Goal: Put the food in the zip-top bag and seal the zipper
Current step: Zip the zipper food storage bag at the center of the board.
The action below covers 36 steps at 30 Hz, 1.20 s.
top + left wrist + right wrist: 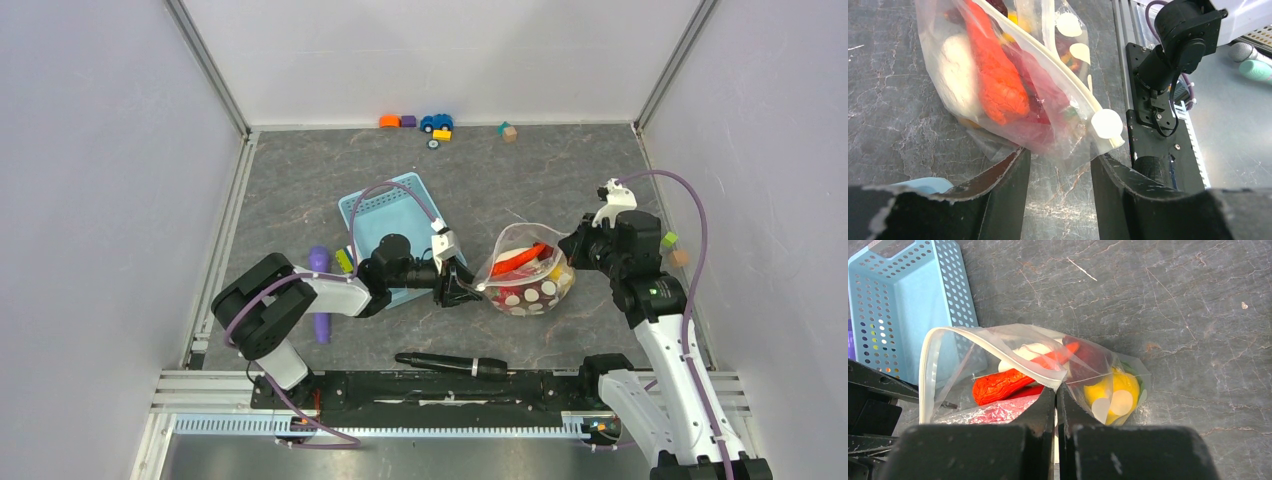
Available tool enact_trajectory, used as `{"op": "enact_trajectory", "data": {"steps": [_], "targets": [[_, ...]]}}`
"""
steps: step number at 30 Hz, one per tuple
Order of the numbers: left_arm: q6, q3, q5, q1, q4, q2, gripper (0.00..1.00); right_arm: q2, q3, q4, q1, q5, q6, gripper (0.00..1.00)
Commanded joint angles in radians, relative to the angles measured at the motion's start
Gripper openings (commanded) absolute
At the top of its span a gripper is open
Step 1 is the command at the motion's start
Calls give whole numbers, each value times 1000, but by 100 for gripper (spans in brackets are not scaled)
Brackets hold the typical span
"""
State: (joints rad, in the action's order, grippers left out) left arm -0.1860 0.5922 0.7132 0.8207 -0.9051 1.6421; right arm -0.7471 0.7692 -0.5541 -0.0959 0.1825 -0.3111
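- Logging the zip-top bag (525, 275) held up just right of the light-blue basket (385, 205) in the top view, with its mouth gaping toward the basket.
- Counting the food (1013, 382) inside the bag, all beyond the basket's right wall: orange carrot (998, 385), yellow round piece (1110, 390), maroon piece (1088, 357), white oblong (958, 70).
- Noting the right gripper (1057, 390) reaching in from the side away from the basket, fingers pressed together and pinching the bag's mouth edge between them.
- Noting the left gripper (1058, 160) sitting between the basket and the bag, jaws standing apart; the bag's near corner is hanging into the gap at the fingertips and not being clamped.
- Seeing the zipper (923, 385) bowing open along the stretch nearest the basket, leaving the bag unsealed.
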Motion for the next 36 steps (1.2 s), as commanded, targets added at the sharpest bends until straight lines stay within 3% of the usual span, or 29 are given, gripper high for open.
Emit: {"op": "enact_trajectory", "data": {"steps": [1,16,25,31,36], "targets": [[-51,31,22,5,-93,1,53,1,21,23,4,16,-3,0],[-192,44,-35,5,-269,61,57,16,16,23,4,22,-3,0],[-217,48,-119,5,-308,60,67,27,5,23,4,29,-3,0],[-205,53,-111,5,-309,71,46,31,4,26,4,31,-2,0],[-204,48,-92,5,-323,67,20,34,1,26,4,33,0,0]]}}
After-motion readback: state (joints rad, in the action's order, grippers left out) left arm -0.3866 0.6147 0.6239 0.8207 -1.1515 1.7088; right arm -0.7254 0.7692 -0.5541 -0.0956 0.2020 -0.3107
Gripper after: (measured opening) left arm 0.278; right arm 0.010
